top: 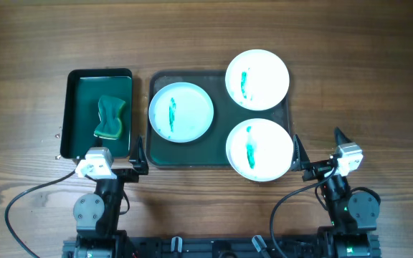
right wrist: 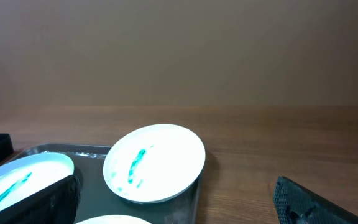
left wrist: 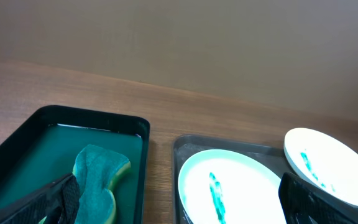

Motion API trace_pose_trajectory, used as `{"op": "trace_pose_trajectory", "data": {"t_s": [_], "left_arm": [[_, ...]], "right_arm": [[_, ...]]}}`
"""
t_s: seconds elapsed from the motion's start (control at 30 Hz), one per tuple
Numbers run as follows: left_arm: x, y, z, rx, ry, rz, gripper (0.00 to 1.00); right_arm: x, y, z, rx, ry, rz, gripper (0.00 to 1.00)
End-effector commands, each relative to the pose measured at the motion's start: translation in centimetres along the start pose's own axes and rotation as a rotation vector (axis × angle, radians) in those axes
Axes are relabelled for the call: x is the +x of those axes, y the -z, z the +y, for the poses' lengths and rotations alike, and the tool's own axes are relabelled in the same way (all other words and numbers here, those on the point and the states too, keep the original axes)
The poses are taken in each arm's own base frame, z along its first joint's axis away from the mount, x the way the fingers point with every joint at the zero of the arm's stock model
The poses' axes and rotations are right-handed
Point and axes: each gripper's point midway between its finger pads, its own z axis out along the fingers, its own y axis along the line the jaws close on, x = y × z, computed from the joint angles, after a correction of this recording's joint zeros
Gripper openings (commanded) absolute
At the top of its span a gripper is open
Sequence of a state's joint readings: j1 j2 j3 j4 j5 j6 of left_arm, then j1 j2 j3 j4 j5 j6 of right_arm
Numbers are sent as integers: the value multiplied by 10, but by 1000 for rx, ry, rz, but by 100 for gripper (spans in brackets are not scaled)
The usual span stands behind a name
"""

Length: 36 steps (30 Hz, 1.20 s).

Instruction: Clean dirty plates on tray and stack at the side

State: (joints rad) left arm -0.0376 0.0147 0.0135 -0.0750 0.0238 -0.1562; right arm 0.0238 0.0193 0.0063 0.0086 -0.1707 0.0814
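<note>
Three white plates with teal smears lie on the dark-green tray [top: 192,154]: one at the left [top: 181,112], one at the far right [top: 257,79], overhanging the rim, and one at the near right [top: 259,149]. My left gripper [top: 102,154] is open and empty, raised at the near edge between the two trays. In the left wrist view its fingers [left wrist: 179,208] frame the sponge and the left plate [left wrist: 241,186]. My right gripper [top: 318,147] is open and empty, beside the tray's near right corner. The right wrist view [right wrist: 182,208] shows the far right plate [right wrist: 157,162] ahead.
A smaller, deeper green tray [top: 77,86] stands left of the plate tray, with a green sponge [top: 110,118] in it, also in the left wrist view [left wrist: 98,180]. Bare wooden tabletop [top: 364,86] lies right of the plate tray and along the far side.
</note>
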Motion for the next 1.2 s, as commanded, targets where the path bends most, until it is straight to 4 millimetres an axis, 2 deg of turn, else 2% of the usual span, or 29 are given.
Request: {"op": "trace_pose_trajectory", "data": {"t_s": [0.0,1.17], "left_arm": [[1,0,1,-8,9,-5,100],[0,0,1,-8,7,-9,100]], "right_arm": [[-3,0,-1,11,5,-13,100],[-3,0,-1,10,2,-13,100]]}}
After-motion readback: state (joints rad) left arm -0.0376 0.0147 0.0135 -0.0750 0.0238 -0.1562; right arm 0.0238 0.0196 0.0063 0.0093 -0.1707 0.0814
